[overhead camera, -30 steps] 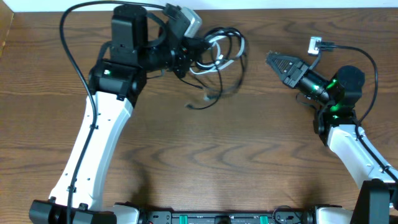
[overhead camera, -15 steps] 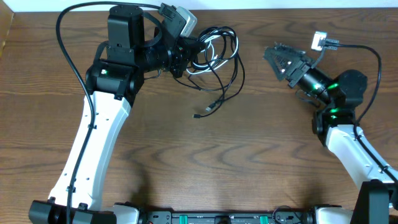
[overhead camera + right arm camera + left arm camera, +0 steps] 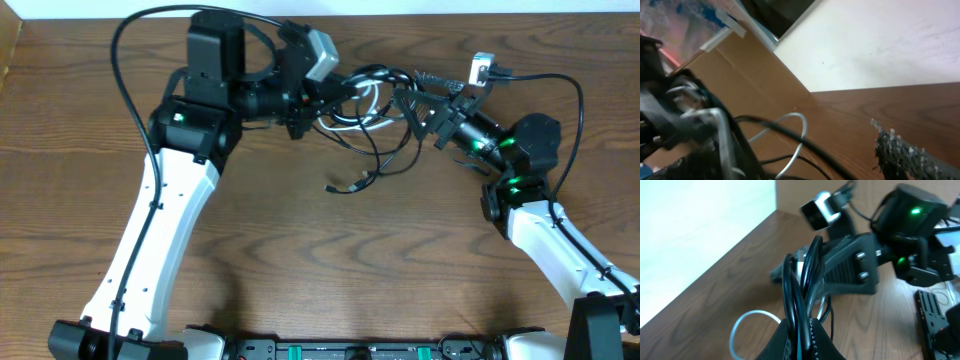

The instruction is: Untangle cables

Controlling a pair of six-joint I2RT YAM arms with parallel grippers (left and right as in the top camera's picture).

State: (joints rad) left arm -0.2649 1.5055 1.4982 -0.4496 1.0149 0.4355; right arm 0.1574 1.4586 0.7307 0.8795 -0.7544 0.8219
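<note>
Now left pincer (image 3: pixel 308 100) clamped on black cables (image 3: pixel 372 95), tangle lifted over bench (image 3: pixel 300 260), far centre; plug ends (image 3: pixel 347 186) trailing low. Right pincer (image 3: pixel 418 100) spread wide at tangle. Cables light, limp, snag-prone: grab one outer loop, not knot.

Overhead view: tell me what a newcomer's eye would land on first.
The knot of black cables with a white wire loop, bunched at top centre of the view, draws the eye first. The left end effector is clamped shut on its left side, and the right end effector meets it from the right with jaws open. Two loose plug ends trail below the knot.
</note>
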